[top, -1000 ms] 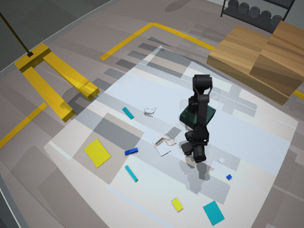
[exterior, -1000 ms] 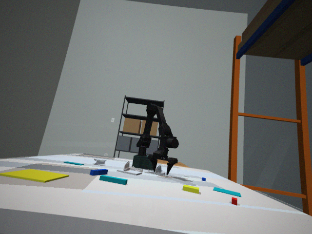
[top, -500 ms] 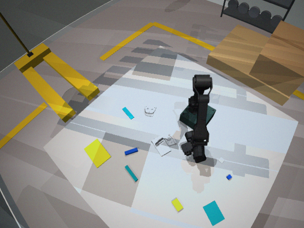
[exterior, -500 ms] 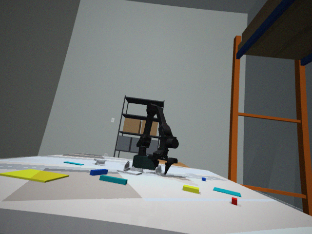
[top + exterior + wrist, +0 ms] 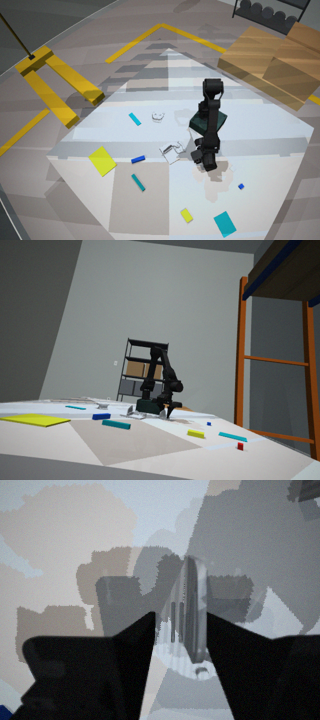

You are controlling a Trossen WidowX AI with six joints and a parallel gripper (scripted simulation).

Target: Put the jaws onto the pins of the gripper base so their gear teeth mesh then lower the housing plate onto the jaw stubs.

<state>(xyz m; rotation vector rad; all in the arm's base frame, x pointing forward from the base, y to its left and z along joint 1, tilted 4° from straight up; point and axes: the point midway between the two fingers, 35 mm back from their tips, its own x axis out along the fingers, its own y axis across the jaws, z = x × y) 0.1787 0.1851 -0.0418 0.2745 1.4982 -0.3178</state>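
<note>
My gripper [image 5: 165,415] [image 5: 177,617] is shut on a grey jaw [image 5: 162,414] [image 5: 196,600], low at the table; its fin stands upright between the fingers, its toothed foot nearer the bottom of the wrist view. In the top view the arm hides this jaw. To its left, a white square-edged part [image 5: 171,159], seemingly the gripper base, lies flat. A second jaw [image 5: 168,148] [image 5: 130,409] stands at it with its fin upright; whether it sits on a pin is too small to tell. A pale rounded part [image 5: 157,116] [image 5: 103,406], seemingly the housing plate, lies apart farther back.
A blue bar [image 5: 138,159] [image 5: 101,416], a teal bar [image 5: 138,182] [image 5: 116,424] and a yellow sheet [image 5: 102,161] [image 5: 34,419] lie left. A yellow block [image 5: 186,215], a teal sheet [image 5: 224,224] and a small blue cube [image 5: 241,186] lie in front and to the right.
</note>
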